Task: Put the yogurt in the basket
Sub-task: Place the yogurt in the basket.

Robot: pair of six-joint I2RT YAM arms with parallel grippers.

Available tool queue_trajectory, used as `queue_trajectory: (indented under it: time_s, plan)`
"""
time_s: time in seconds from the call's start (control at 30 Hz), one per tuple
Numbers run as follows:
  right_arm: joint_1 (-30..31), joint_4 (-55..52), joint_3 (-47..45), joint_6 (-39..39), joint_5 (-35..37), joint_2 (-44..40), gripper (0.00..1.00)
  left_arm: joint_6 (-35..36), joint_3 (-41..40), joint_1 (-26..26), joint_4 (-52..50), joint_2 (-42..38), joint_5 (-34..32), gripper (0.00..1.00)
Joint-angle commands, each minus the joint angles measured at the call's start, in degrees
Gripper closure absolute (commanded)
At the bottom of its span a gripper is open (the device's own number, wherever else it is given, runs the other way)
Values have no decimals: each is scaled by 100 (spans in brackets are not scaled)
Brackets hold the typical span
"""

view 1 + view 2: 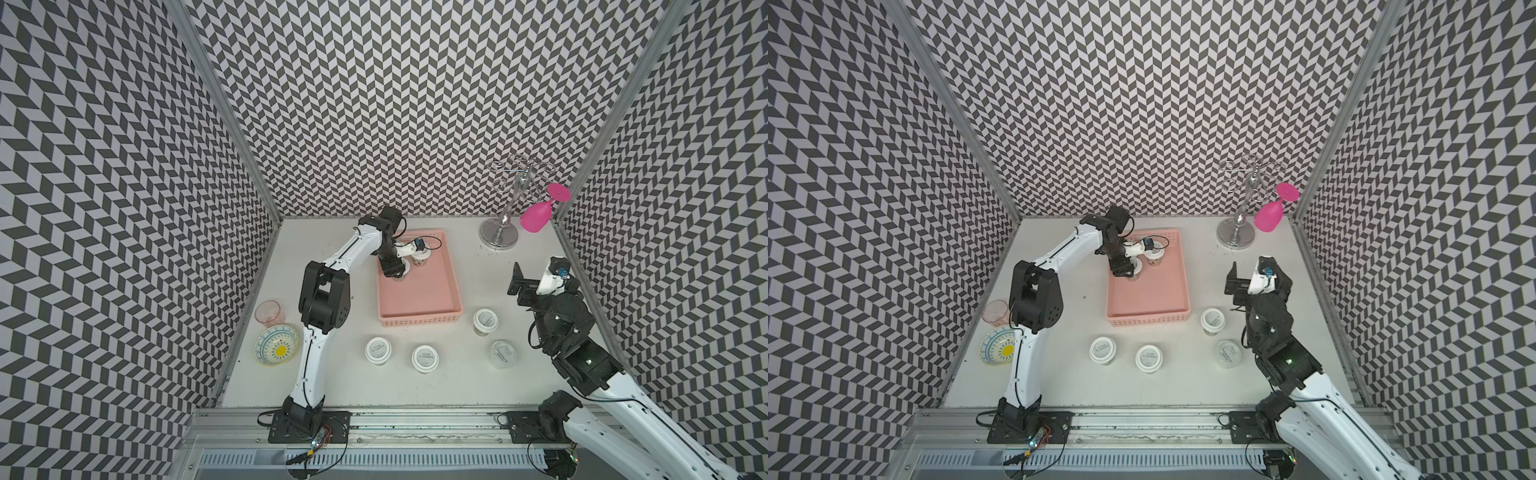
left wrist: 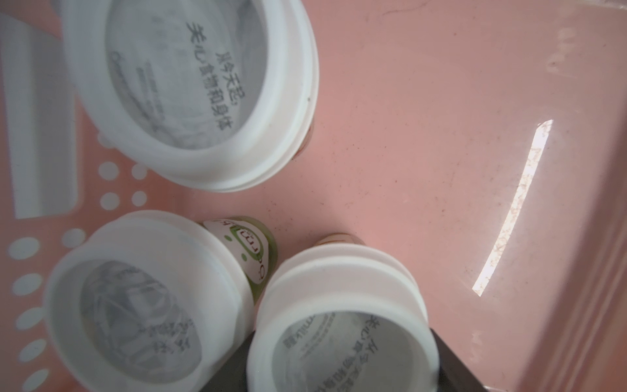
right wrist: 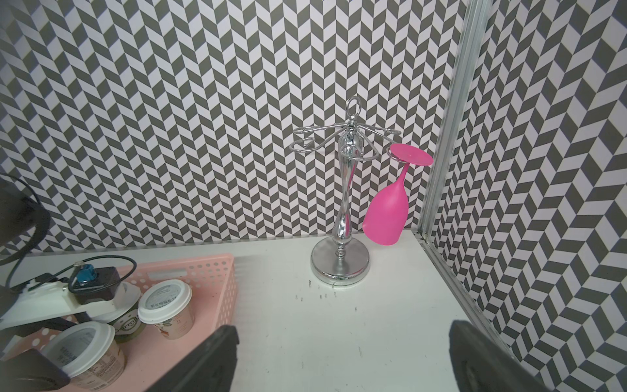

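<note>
At the left edge of the counter [image 1: 415, 386], a clear pinkish cup [image 1: 268, 313] and a patterned bowl [image 1: 276, 345] are being seen just beside each other. The left gripper [image 2: 344, 334] is being held down inside the basket [image 1: 419, 321], which is lying mid-counter toward the far edge. 3 yogurt tubs are being seen upright, close together, in the basket's far left corner: a brownish-sided tub [image 2: 190, 91], a green-sided tub [image 2: 135, 305] and a grasped tub [image 2: 342, 359], whose white lid is being clasped on both sides by the jaws. 4 more are being carried by the counter between the basket and the near edge: a left tub [image 1: 378, 350], a middle tub [image 1: 424, 358], a corner tub [image 1: 485, 321] just beside the basket's near right corner, and a translucent tub [image 1: 503, 353]. The right gripper [image 3: 341, 325] is being held above the counter near the right edge, jaws spread wide around nothing. In the far right corner, a pink glass [image 1: 536, 216] is being hung upside down on a chrome stand [image 1: 498, 239].
</note>
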Motion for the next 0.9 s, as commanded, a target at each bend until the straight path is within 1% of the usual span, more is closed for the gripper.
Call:
queue_trajectory:
  time_s: [0.0,0.2,0.27,0.5,0.6,0.77,0.8,0.87]
  plan:
    - [30,280,-37,-36,50,-66,1,83,-37,22,-334,121,-34,28]
    - [29,279,-44,-36,57,-71,0,13,-1,-25,-407,50,-10,20]
    - [35,278,-39,-33,73,-86,0,-28,18,-40,-371,-12,31,17]
    - [30,277,-39,-30,64,-97,1,-86,116,-43,-375,-287,267,10]
    - [35,264,-44,-32,92,-121,0,-101,154,-54,-430,-459,366,7]
    - [30,271,-45,-36,69,-108,0,-169,201,-50,-579,-753,501,7]
    - [30,261,-52,-36,62,-106,0,-204,222,-56,-609,-835,539,4]
    - [31,251,-44,-27,67,-106,0,-271,229,-50,-622,-994,625,3]
